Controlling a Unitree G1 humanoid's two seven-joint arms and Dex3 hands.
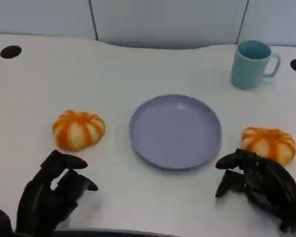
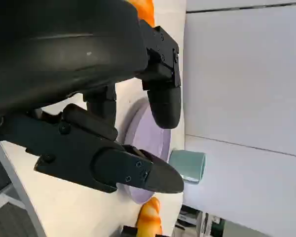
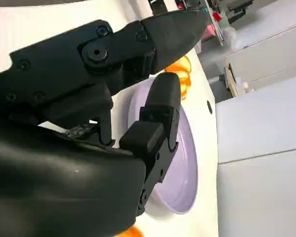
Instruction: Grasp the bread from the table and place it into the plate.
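The left robot hand [image 1: 52, 190] hovers low over the white worktop [image 1: 138, 69], nearer the robot than the plate [image 1: 175, 131] and off to its left. Its fingers are spread apart and hold nothing; the left wrist view shows a clear gap between the thumb and the upper fingers [image 2: 163, 98]. The right robot hand [image 1: 259, 185] sits on the plate's right, also on the robot's side of it, with its fingers parted and nothing between them; in the right wrist view the fingertips [image 3: 163, 94] point toward the plate.

There are two breads, both orange-and-white and pumpkin-shaped, both lying on the worktop outside the plate. The left bread [image 1: 79, 129] rests to the plate's left, just beyond the left robot hand. The right bread [image 1: 269, 143] lies to the plate's right, just past the right robot hand's knuckles; whether they touch it cannot be told.

One lilac plate stands at the middle. One teal mug [image 1: 252, 64] stands upright beyond the plate, to its far right, handle turned away from the plate.
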